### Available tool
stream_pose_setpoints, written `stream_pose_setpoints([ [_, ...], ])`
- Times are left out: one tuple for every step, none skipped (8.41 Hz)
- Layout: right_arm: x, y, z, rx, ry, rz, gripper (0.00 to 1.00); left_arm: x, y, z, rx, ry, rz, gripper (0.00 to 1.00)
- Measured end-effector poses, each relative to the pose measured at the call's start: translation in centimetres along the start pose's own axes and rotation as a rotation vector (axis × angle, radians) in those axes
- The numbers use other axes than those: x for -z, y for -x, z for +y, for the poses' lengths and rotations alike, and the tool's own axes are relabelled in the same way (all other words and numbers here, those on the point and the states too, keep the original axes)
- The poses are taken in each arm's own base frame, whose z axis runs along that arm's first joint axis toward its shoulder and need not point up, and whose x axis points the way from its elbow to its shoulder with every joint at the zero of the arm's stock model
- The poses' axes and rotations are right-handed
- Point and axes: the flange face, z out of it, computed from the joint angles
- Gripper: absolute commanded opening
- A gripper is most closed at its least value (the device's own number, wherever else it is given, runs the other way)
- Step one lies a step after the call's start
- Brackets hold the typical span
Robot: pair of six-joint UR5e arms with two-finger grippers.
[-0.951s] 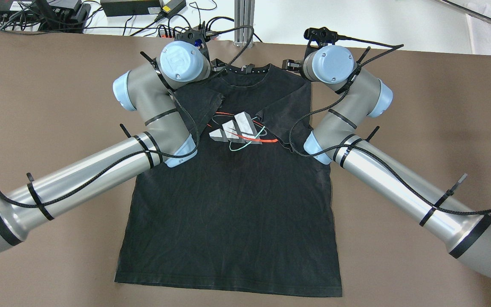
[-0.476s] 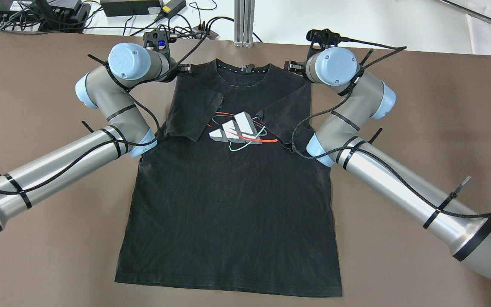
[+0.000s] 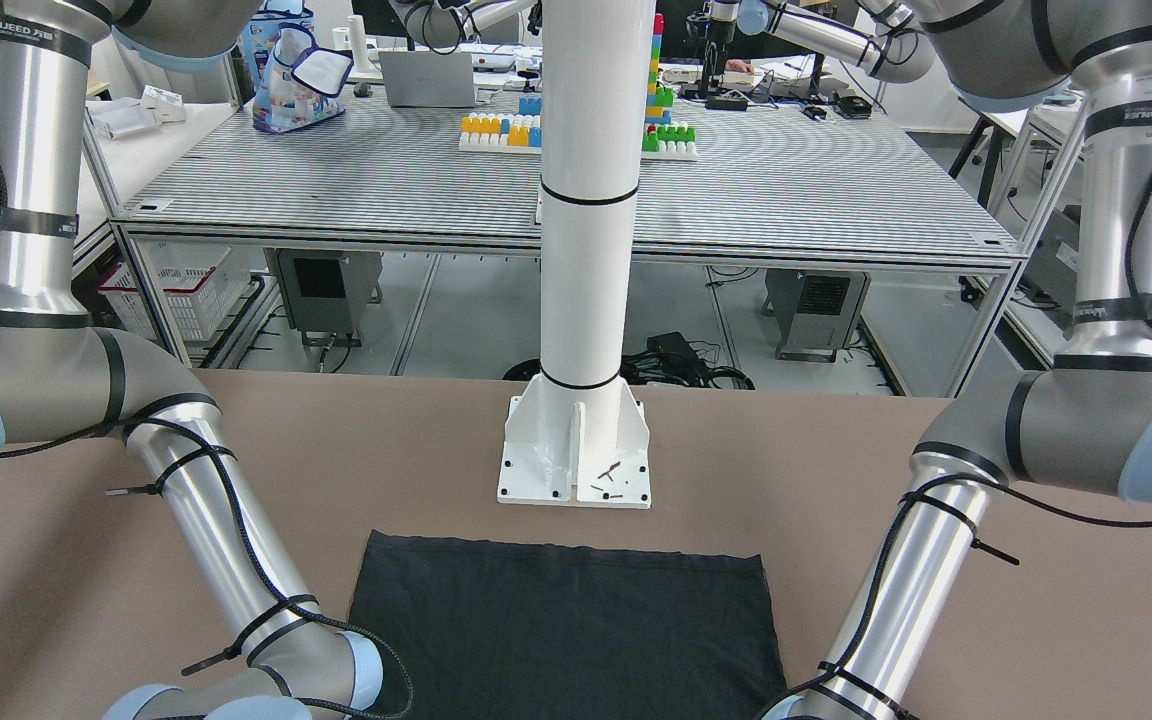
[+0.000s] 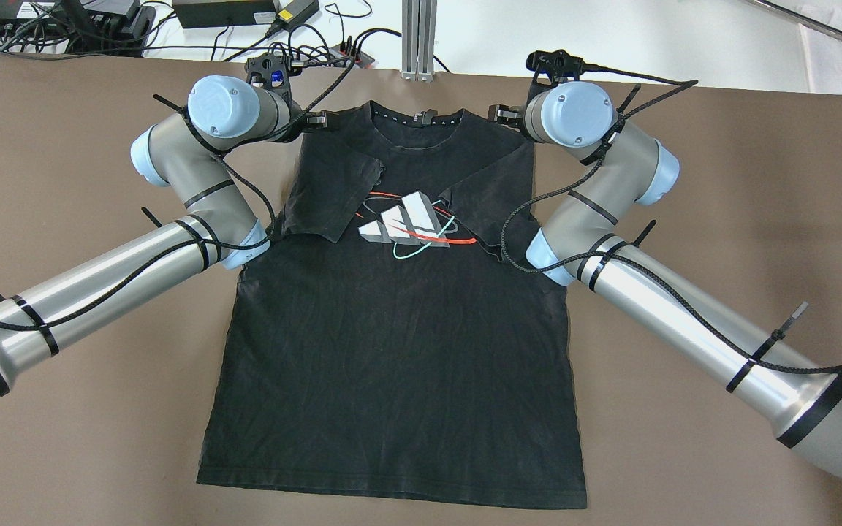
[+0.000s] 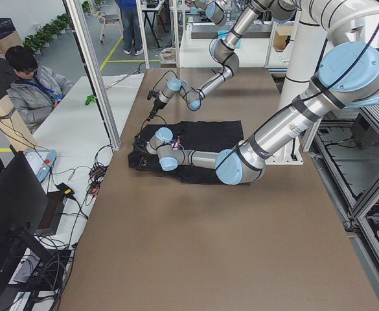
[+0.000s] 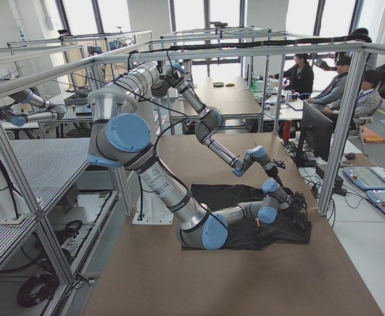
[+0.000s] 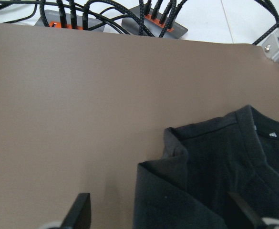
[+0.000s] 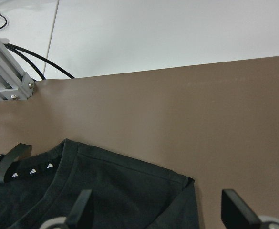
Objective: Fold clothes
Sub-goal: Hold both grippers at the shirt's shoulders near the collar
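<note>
The clothes (image 4: 399, 343) are one black T-shirt with a grey and red chest print, lying flat on the brown table with both sleeves folded inward. Its hem shows in the front-facing view (image 3: 566, 630). My left gripper (image 4: 316, 120) sits at the shirt's left shoulder by the collar. In the left wrist view it is open (image 7: 160, 214), with the folded shoulder corner (image 7: 177, 157) between the spread fingers. My right gripper (image 4: 500, 112) is at the right shoulder. In its wrist view it is open (image 8: 158, 210) over the shoulder seam (image 8: 129, 186).
A white pillar (image 3: 581, 200) on a base plate (image 3: 576, 470) stands just behind the hem. Cables and power strips (image 4: 304, 51) and an aluminium post (image 4: 417, 36) line the far table edge. People sit beyond that edge (image 5: 27, 84).
My left arm swung off the shirt's upper left part out to the left, and its gripper settled at the left shoulder. The right arm hardly moved.
</note>
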Motion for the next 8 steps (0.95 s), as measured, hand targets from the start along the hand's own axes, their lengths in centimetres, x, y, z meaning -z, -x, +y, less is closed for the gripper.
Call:
stream_pose_setpoints([
  [0.05,0.04,-0.02,0.000,-0.001,-0.001,0.94,-0.14,-0.34,-0.22,0.005,0.001,-0.003,0.52],
  [0.09,0.11,0.00,0.000,-0.002,-0.002,0.94,-0.21,-0.76,-0.46,0.009,0.002,-0.004,0.32],
  [0.10,0.13,0.01,0.001,-0.003,-0.002,0.94,-0.23,-1.03,-0.60,0.011,0.003,-0.004,0.20],
  [0.11,0.14,0.01,0.001,-0.006,-0.001,0.94,-0.22,-1.17,-0.67,0.011,0.003,-0.004,0.10],
  [0.08,0.14,0.10,0.002,-0.009,0.001,0.94,-0.20,-1.26,-0.71,0.012,0.003,-0.002,0.01],
  [0.10,0.14,0.13,0.002,-0.012,0.001,0.94,-0.21,-1.26,-0.71,0.011,0.003,-0.003,0.00],
  [0.10,-0.08,0.34,0.003,-0.012,0.002,0.94,-0.22,-1.26,-0.71,0.011,0.003,-0.003,0.00],
  [0.19,-0.25,0.52,0.003,-0.013,0.001,0.94,-0.22,-1.27,-0.71,0.011,0.003,-0.003,0.00],
])
